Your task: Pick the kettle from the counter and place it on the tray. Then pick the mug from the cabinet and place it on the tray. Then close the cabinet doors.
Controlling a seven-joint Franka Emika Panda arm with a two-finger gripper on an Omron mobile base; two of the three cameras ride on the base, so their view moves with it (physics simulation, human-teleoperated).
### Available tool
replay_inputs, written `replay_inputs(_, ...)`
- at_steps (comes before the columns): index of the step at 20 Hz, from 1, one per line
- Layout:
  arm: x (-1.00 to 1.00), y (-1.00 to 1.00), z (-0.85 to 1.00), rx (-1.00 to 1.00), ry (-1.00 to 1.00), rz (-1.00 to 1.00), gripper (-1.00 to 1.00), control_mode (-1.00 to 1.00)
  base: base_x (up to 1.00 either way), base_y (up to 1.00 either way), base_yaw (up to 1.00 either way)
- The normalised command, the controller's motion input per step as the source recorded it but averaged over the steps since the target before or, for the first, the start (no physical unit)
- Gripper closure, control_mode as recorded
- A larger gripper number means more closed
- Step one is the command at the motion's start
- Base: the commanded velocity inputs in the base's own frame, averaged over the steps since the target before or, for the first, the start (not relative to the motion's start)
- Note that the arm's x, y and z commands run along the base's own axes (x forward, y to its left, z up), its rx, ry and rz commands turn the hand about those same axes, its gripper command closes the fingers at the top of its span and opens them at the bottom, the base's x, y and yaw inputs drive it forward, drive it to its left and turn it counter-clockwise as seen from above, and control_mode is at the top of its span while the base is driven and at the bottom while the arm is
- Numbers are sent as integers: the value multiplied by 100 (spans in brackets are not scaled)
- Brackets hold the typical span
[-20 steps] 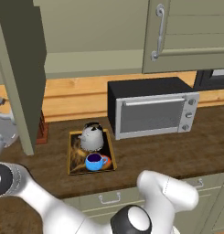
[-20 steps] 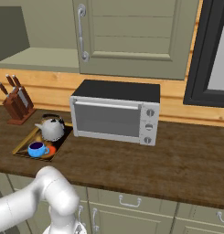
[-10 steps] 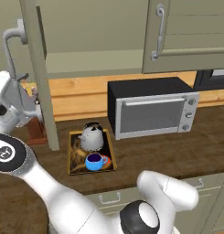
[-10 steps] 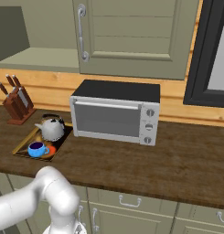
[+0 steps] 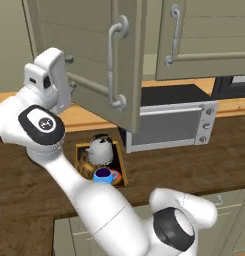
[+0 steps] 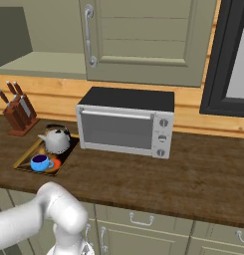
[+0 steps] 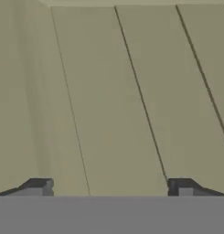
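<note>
Illumination is even and diffuse in all views; no distinct light source is identifiable. The rendering is moderately bright, without glare or blown highlights. Soft, shallow shadows lie beneath the microwave (image 6: 126, 122) and under the cabinet (image 6: 39, 62). The robot arm (image 5: 69, 165) appears bright white with gentle shading along its lower curves. Both base views are slightly soft, with low resolution blurring fine edges. The hand view shows a flat, matte panelled door (image 7: 131, 91) at close range, uniformly lit and mildly blurred. No edge distortion is apparent.
</note>
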Motion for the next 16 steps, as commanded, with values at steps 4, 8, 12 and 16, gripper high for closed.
replay_inputs(4,67,-95,4,10,13,4,-100,-100,0,0,0)
replay_inputs(8,76,-92,0,13,5,15,-100,-100,0,0,0)
replay_inputs(12,80,-93,0,15,0,17,-100,-100,0,0,0)
replay_inputs(16,76,-91,0,16,0,20,-100,-100,0,0,0)
